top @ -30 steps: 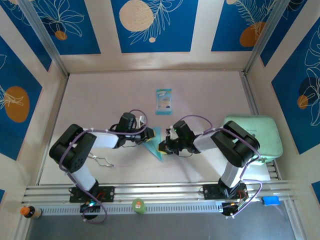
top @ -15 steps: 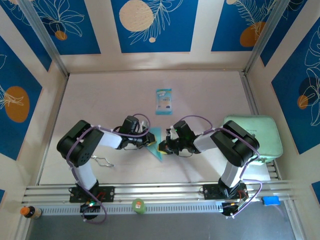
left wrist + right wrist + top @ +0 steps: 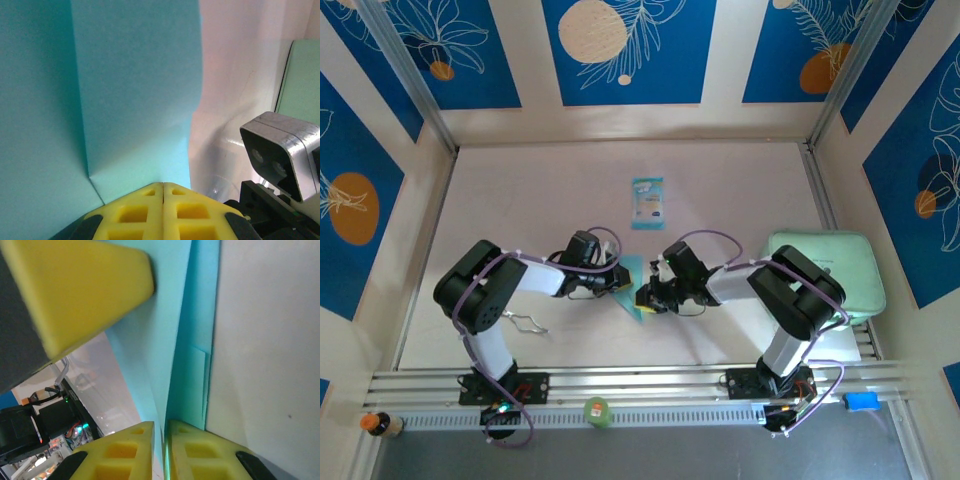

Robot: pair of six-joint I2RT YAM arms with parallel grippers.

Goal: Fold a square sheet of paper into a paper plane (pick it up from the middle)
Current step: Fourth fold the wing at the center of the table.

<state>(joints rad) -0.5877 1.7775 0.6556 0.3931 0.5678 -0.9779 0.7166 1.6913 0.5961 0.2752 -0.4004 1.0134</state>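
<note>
The thin, light-blue square sheet of paper [image 3: 631, 288] sits partly folded down at the pale tabletop [image 3: 520, 200], right between the tips of the two grippers, which meet over it nose to nose. The right gripper [image 3: 161, 429] has its yellow fingers drawn in to a thin slit. A raised folded edge of the sheet runs straight into that slit, so it appears to be pinching the fold, probably to sharpen the crease. The left gripper [image 3: 163, 187] is fully closed, its fingers pressed together, and the sheet spreads ahead and to the left of its tips. It likely steadies the sheet against the other's pinch, though I cannot tell whether a layer sits between its fingers. The small teal-and-white printed packet [image 3: 647, 203] lies well beyond both tips, clear of the work.
</note>
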